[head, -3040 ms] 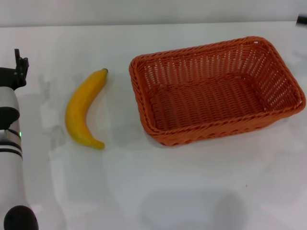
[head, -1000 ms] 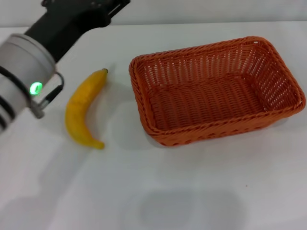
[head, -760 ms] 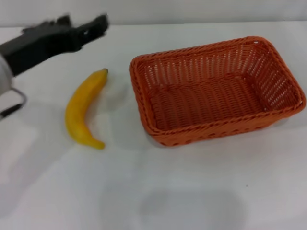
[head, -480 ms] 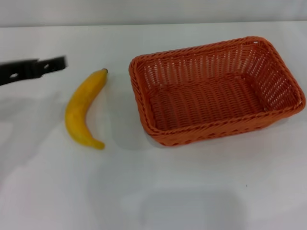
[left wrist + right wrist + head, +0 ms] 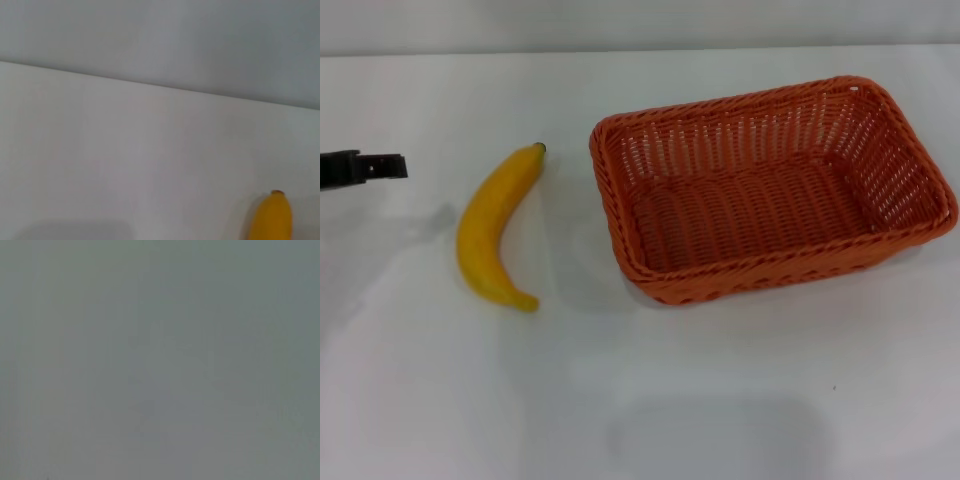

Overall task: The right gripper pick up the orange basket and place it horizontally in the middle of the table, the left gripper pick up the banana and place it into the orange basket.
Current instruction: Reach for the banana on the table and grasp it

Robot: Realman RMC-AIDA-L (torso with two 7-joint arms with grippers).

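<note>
The orange basket (image 5: 770, 190) sits on the white table (image 5: 640, 400), right of centre, its long side running nearly left to right. The yellow banana (image 5: 498, 225) lies on the table just left of the basket, stem tip pointing away from me; its end also shows in the left wrist view (image 5: 272, 217). Only a black fingertip of my left gripper (image 5: 360, 167) pokes in at the left edge, a short way left of the banana and above the table. The right gripper is out of view.
The table's far edge meets a grey wall (image 5: 640, 25) at the back. Bare white tabletop spreads in front of the banana and basket. The right wrist view shows only a plain grey surface.
My left arm swung up over the far left of the table, then pulled back leftward; now only its fingertip shows at the left edge. Banana and basket have not moved.
</note>
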